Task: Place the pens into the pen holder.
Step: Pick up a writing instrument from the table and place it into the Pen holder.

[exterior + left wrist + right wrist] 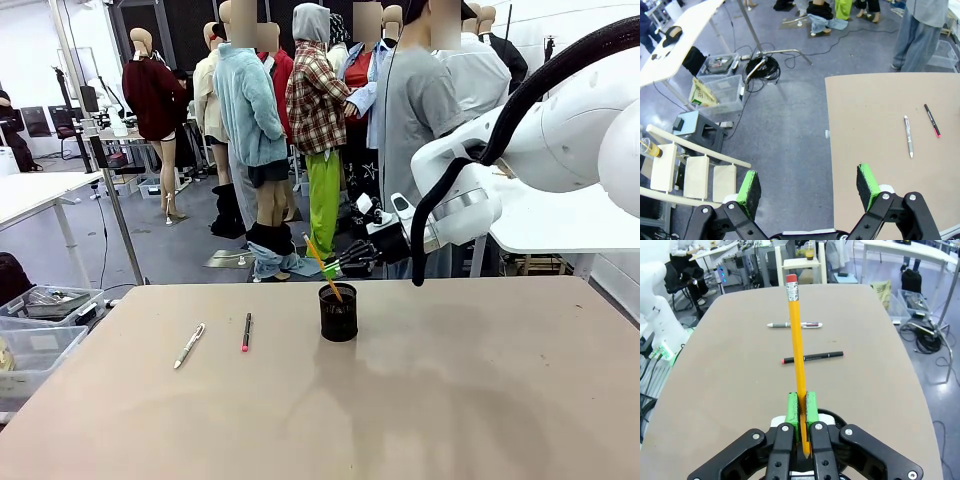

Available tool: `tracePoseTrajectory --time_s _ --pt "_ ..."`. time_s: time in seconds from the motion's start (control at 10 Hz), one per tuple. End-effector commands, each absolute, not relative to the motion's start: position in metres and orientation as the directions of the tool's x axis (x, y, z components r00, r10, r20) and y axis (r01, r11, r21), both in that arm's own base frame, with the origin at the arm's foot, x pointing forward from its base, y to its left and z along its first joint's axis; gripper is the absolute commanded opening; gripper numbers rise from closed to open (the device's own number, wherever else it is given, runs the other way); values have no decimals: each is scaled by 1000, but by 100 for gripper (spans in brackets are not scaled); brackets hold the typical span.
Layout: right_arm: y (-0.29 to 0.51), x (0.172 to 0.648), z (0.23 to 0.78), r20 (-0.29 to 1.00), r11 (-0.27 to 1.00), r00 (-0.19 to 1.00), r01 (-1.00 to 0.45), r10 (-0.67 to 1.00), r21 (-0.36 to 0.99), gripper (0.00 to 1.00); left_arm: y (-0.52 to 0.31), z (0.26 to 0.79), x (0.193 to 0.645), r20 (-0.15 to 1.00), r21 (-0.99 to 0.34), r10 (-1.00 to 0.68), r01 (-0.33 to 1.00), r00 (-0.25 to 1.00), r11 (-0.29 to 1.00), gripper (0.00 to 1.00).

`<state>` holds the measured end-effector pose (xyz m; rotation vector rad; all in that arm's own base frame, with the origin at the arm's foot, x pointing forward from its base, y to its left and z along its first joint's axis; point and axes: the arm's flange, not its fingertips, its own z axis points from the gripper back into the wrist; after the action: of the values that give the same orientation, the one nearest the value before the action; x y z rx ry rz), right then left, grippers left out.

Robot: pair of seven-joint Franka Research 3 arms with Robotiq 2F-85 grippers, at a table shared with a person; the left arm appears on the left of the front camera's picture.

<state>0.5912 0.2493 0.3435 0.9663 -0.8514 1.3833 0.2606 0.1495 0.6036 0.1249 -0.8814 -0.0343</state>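
The black mesh pen holder (338, 312) stands mid-table. My right gripper (332, 268) hovers just above it, shut on the orange-yellow pencil (322, 263), which leans with its lower end inside the cup. In the right wrist view the green pads (794, 408) pinch the pencil (796, 340), eraser end pointing away. The white-silver pen (189, 345) and the black pen with pink ends (246, 332) lie flat on the table left of the holder, also seen as the white-silver pen (795, 325) and the black pen (812, 358). My left gripper (808, 186) is open, off the table's left edge, holding nothing.
A person in a grey shirt (420, 110) stands at the far side of the tan table (450, 400). Clear plastic bins (40, 320) sit on the floor past the table's left edge, with a step stool (695, 130) and cables (762, 67) nearby.
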Motion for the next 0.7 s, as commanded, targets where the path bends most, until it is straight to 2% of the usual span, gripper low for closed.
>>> tracePoseTrajectory --time_s 0.0,0.3,0.4,0.6 --pt "245 589 341 902 -20 42 -998 430 56 29 150 604 263 774 128 -83 -27 627 991 100" --pt "230 578 345 902 -3 34 -999 431 40 89 150 604 263 774 128 -83 -27 627 991 100" --pt "219 569 352 906 18 29 -1000 421 24 89 150 604 263 774 128 -83 -27 627 991 100" --pt "173 541 384 826 184 82 -983 558 -26 89 150 604 263 774 128 -83 -27 627 991 100"
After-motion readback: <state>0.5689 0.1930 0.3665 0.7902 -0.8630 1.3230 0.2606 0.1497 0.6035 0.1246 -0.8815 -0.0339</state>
